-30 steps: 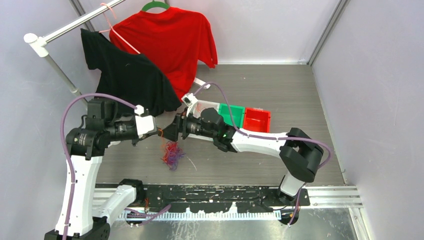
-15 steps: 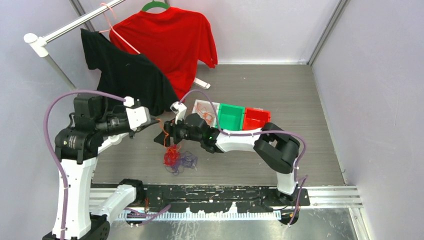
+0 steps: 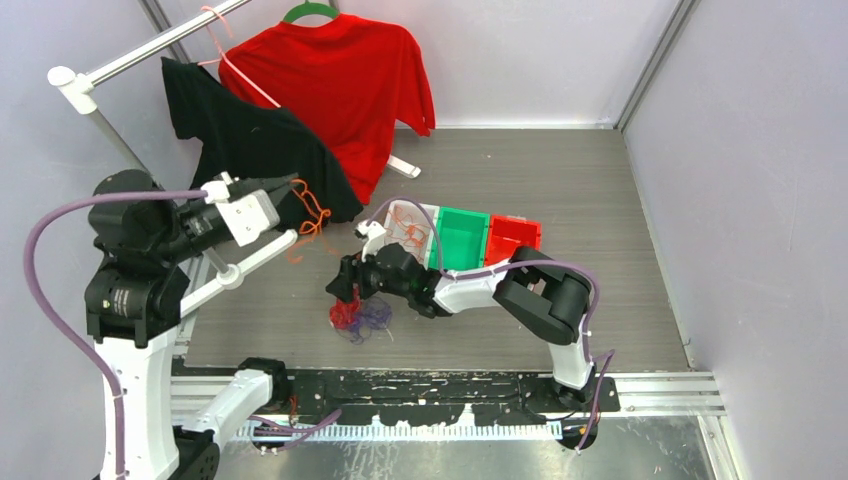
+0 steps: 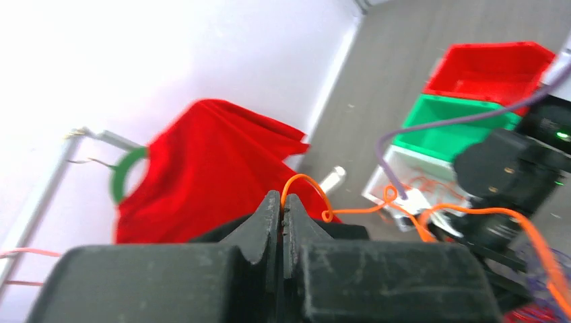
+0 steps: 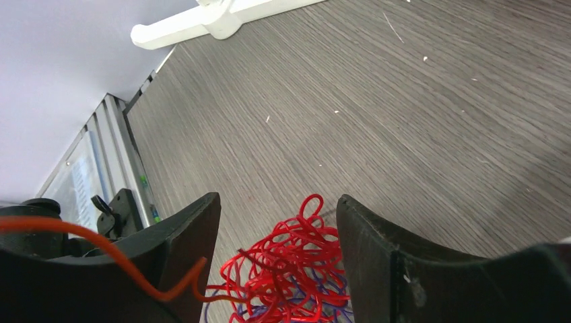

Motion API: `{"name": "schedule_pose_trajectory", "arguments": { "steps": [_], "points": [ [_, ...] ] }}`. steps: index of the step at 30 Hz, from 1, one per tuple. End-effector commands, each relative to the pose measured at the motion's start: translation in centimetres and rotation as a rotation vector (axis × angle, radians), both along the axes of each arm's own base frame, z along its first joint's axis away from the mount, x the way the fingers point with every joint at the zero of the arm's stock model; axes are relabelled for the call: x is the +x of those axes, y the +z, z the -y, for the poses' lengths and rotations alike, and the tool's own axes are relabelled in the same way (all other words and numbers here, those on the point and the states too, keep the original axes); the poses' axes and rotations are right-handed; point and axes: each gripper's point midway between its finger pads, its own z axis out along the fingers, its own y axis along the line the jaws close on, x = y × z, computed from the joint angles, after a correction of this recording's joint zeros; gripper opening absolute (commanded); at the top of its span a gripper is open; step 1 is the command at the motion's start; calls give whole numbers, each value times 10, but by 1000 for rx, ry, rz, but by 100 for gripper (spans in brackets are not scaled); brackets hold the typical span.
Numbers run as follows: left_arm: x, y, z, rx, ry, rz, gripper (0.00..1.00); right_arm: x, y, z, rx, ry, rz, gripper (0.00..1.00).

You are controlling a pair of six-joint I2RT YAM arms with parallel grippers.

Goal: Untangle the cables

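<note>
A red and blue-purple cable tangle [image 3: 356, 316] lies on the grey floor near the front. My right gripper [image 3: 341, 290] hangs open right over it, and the red loops [image 5: 296, 269] show between its two fingers. My left gripper [image 3: 291, 198] is raised at the left and shut on an orange cable [image 3: 311, 214] that curls down from its tips. In the left wrist view the orange cable [image 4: 306, 183] comes out of the shut jaws and runs right toward the right arm. An orange strand [image 5: 101, 245] crosses my right gripper's left finger.
A white tray [image 3: 411, 228] with orange wires, a green bin [image 3: 461, 235] and a red bin [image 3: 513, 240] stand behind the right arm. A black shirt [image 3: 250, 150] and a red shirt [image 3: 340, 75] hang on a rail [image 3: 130, 60] at the back left.
My left gripper has lifted up and to the left, pulling the orange cable out of the tangle. My right gripper has dropped toward the tangle.
</note>
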Motion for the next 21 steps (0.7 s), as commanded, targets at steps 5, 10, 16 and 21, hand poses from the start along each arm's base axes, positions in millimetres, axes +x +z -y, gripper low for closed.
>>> {"name": "schedule_pose_trajectory", "arguments": {
  "steps": [5, 10, 16, 21],
  "points": [
    [-7, 112, -11, -104, 77, 430, 0, 4, 17, -3, 72, -19, 50, 68],
    [-8, 161, -27, -178, 168, 639, 0, 1, 8, -3, 61, -15, 42, 68],
    [-10, 212, -56, -292, 328, 880, 0, -3, 3, 1, 57, -13, 40, 69],
    [-20, 239, -71, -377, 391, 991, 0, -7, -4, 2, 41, -11, 33, 68]
  ]
}}
